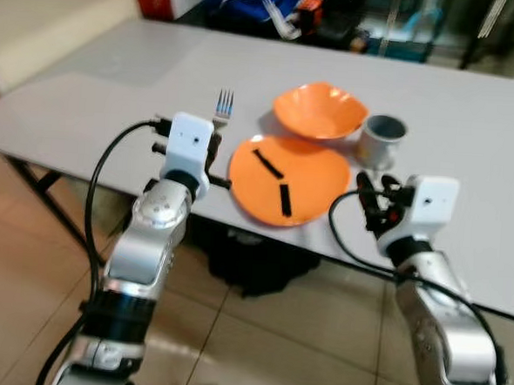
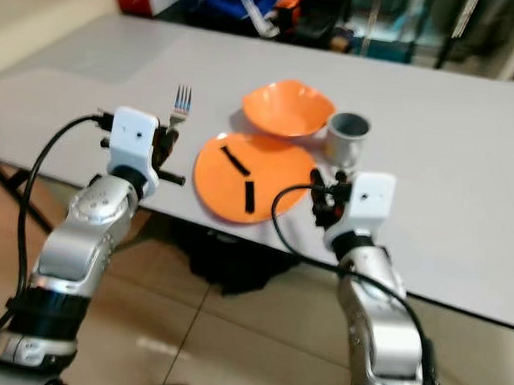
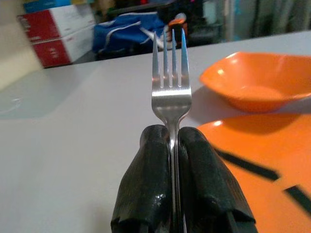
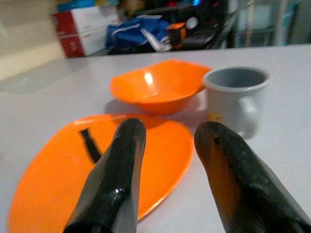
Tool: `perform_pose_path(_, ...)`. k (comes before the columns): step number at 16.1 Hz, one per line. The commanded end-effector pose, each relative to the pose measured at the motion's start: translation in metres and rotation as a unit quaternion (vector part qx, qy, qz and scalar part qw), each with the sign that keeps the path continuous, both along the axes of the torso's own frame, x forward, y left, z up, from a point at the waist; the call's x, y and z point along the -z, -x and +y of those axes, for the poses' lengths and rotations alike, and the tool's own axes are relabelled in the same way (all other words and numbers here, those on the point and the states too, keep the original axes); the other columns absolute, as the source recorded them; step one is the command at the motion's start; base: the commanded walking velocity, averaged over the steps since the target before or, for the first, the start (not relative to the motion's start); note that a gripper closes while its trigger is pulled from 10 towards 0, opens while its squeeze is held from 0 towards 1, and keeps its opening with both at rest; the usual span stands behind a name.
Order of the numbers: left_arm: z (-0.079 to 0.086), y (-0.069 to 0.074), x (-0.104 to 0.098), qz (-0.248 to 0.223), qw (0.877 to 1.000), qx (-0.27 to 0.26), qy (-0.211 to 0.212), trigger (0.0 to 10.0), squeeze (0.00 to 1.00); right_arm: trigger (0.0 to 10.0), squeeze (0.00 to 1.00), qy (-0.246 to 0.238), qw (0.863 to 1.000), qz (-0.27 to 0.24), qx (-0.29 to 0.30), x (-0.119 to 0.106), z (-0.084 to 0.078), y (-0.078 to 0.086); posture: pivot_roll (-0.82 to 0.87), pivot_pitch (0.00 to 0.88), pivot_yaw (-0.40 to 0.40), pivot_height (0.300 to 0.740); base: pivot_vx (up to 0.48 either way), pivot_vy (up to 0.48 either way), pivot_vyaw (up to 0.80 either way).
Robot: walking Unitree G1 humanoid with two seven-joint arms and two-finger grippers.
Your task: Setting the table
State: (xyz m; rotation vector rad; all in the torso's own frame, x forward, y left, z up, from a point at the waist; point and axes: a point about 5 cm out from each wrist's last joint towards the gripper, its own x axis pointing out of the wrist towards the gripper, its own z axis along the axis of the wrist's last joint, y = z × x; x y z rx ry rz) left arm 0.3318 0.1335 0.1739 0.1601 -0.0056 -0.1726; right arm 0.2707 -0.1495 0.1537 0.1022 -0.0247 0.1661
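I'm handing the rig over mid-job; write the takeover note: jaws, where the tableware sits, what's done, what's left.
Left gripper: jaws shut on the fork, tines pointing away, held above the table to the left of the orange plate.
Right gripper: jaws open, holding nothing, hovering at the plate's right edge, just short of the grey cup.
Placed: plate near the table's front edge, marked with two black strips; orange bowl behind it; cup to the bowl's right.
Left: set the fork down beside the plate. No knife or spoon is visible on the table.
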Motion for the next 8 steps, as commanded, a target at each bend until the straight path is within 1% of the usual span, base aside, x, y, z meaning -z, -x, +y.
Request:
perform_pose_path(1,-0.002,-0.001,-0.004,-0.001,1.000,0.008,0.006,10.0,0.00,10.0,0.00,-0.006,1.000,0.011,0.004,0.003,-0.001,0.002,0.01,0.033,0.091,0.740,0.311,0.000,0.00)
perform_pose_path(2,-0.003,-0.001,-0.003,0.002,1.000,0.008,0.008,10.0,0.00,10.0,0.00,-0.014,1.000,0.019,0.004,0.005,0.000,0.003,0.01,0.033,0.091,0.740,0.322,0.000,0.00)
perform_pose_path(4,-0.004,-0.001,0.000,0.010,1.000,0.012,0.010,10.0,0.00,10.0,0.00,0.003,0.998,0.054,-0.014,0.017,0.005,0.006,0.01,0.028,0.094,0.740,0.319,0.000,0.00)
perform_pose_path(8,-0.006,0.000,0.004,0.019,0.999,0.028,0.013,10.0,0.00,10.0,0.00,0.000,0.998,0.058,-0.006,0.019,0.002,0.008,0.01,0.021,0.094,0.740,0.326,0.000,0.00)
